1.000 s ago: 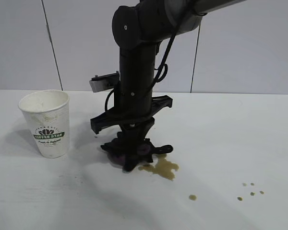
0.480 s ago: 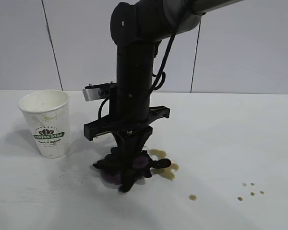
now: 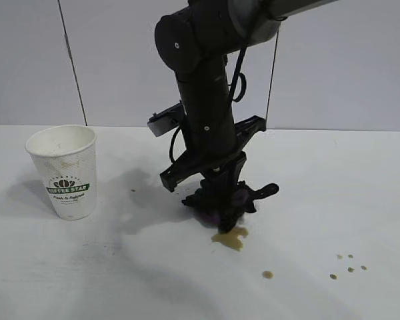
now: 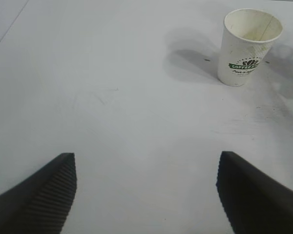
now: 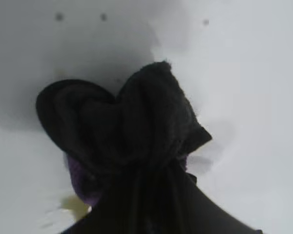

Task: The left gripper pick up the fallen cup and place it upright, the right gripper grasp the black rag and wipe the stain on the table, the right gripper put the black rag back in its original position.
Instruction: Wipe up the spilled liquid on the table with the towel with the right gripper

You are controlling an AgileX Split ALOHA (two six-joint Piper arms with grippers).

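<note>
Under the right gripper [image 3: 225, 215], pinched between its nearly closed fingers, the black rag [image 3: 221, 200] sits pressed onto the counter [image 3: 320, 200] at the far edge of the coffee stain [image 3: 230, 238]. What shows of the brown blotch lies just in front of the fingertips, on the camera side, and the right wrist view shows a pale yellow-brown patch at the rag's edge too.

To wipe well, I judge the arm should keep the rag bearing flat on the surface and draw it toward the camera across the whole blotch, with overlapping strokes, so liquid is soaked up rather than pushed outward. A lone drop sits nearer the camera than the fingers, and a cluster of small droplets [image 3: 347, 264] lies well off to the fingers' side; these probably need separate passes. The grip should hold firm so the bundle does not slip out under drag.

Well apart on the other side, the white paper cup [image 3: 63, 171] stands upright, clear of the wiping path. The left gripper [image 4: 146, 195] is parked with its fingers spread wide, holding nothing, the cup well beyond them.
</note>
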